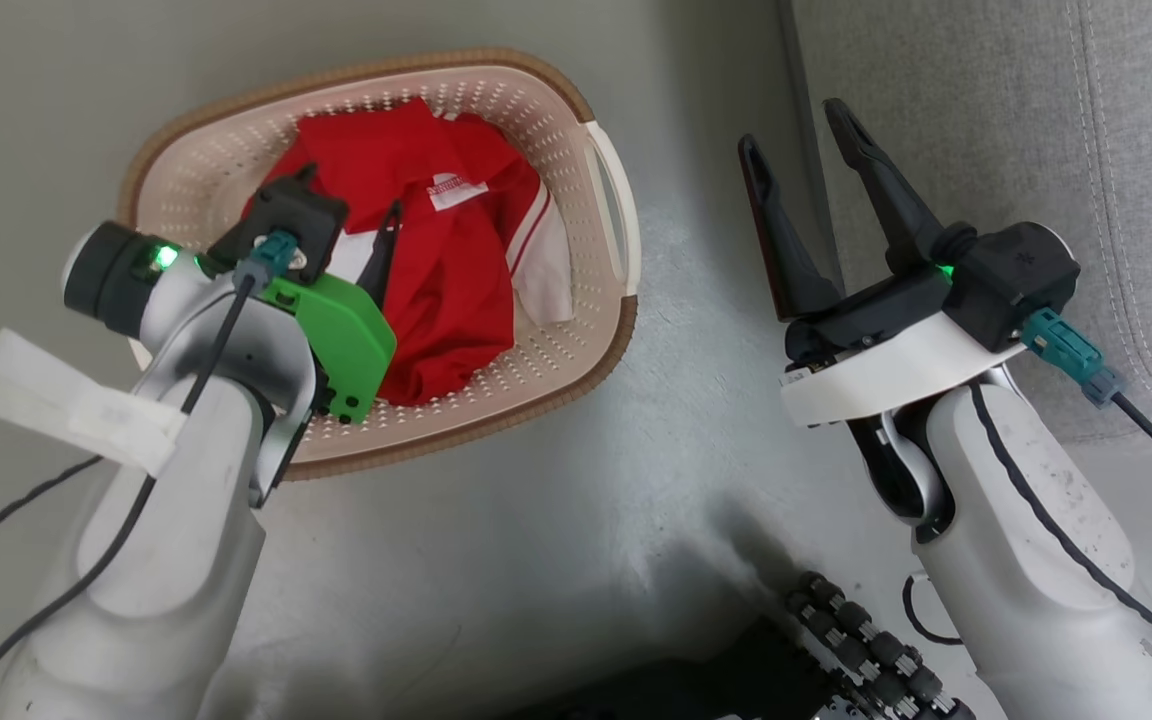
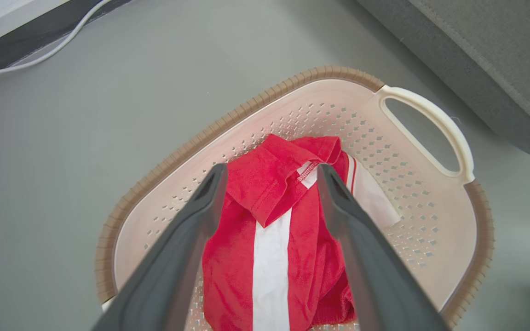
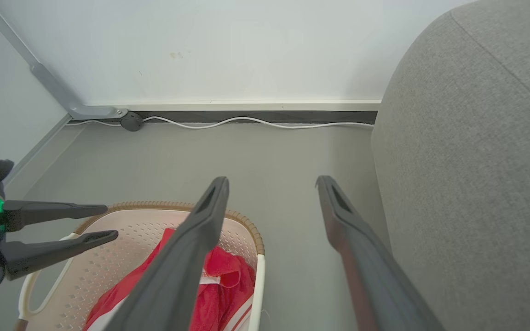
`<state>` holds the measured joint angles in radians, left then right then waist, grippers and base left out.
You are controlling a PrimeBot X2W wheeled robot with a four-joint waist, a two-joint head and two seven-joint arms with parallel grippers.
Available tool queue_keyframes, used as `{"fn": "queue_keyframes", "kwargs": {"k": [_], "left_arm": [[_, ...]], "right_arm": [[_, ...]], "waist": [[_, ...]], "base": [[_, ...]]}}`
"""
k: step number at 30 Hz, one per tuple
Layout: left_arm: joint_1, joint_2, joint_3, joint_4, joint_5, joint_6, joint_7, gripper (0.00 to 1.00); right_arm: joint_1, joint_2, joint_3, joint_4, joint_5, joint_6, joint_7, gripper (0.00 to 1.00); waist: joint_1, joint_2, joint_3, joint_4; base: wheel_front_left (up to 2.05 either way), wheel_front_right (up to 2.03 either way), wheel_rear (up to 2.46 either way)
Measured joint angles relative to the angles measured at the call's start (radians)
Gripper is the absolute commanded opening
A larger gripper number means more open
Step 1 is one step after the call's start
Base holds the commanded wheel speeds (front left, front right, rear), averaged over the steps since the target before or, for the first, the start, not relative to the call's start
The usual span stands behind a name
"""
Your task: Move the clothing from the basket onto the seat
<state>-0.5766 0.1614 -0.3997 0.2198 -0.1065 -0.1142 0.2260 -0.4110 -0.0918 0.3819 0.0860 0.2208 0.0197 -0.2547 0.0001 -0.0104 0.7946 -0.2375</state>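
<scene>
Lying crumpled, red clothing [image 1: 446,290] fills the rounded perforated basket [image 1: 541,362].

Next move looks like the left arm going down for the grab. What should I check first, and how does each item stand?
1. Left gripper open: ok, fingers spread.
2. Left gripper lined up: ok, it points down at the clothing in the basket.
3. Clothing gripped: not ok, the fingers are above it and not closed on it.
4. Right gripper out of the way: ok, open over the floor between the basket and the seat.
5. Clothing all inside the basket: ok.
6. Landing spot on the seat: cannot tell, little of its top shows.
</scene>
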Motion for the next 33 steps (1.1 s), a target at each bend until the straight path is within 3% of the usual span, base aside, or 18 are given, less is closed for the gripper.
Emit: {"fn": "queue_keyframes", "kwargs": {"k": [16,33], "left_arm": [[-0.111,0.008,0.015,0.083,0.014,0.0,0.047,1.0],[-0.168,-0.019,0.015,0.146,0.006,0.0,0.052,1.0]], "right_arm": [[-0.016,0.027,0.0,0.016,-0.004,0.023,0.0,1.0],[-0.04,0.031,0.007,-0.007,-0.04,0.038,0.0,1.0]], "waist": [[0.0,0.0,0.105,-0.062],[0.0,0.0,0.174,-0.065]], "base": [[0.0,0.0,0.0],[0.0,0.0,0.0]]}}
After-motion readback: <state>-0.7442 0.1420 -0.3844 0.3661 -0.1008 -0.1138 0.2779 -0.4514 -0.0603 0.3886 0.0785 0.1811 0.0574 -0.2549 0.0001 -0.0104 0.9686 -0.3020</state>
